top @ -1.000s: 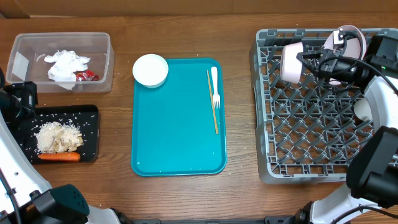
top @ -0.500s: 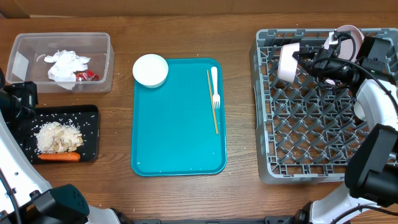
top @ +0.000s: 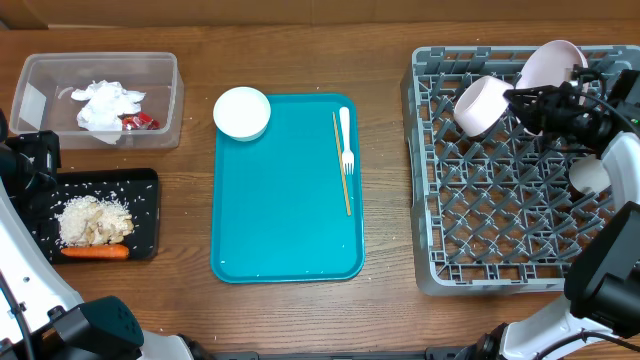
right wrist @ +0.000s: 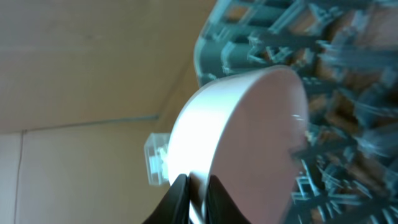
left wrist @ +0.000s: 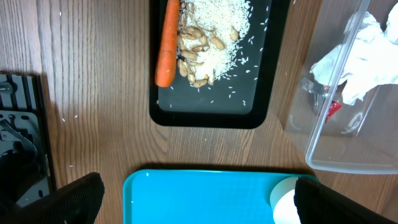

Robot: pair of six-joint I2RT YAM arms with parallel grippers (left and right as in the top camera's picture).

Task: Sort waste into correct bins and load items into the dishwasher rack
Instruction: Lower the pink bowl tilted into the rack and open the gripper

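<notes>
Loading in hand: small bowl (top: 478, 105) tilted above back-left corner of dishwasher rack (top: 425, 200), rim pinched in right gripper (right wrist: 198, 196). Far left of rack, left gripper (left wrist: 199, 202) spread. Next, probably: seat between pegs, then let go.

White bowl (top: 478, 105), grey rack (top: 500, 215), teal tray (top: 285, 220)

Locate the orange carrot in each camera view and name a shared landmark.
Overhead: carrot, lower left, at the bottom edge of the black tray.
Left wrist: carrot, top centre, on the left side of the black tray.
Right wrist: not in view.
Shared landmark: the black tray.
</notes>
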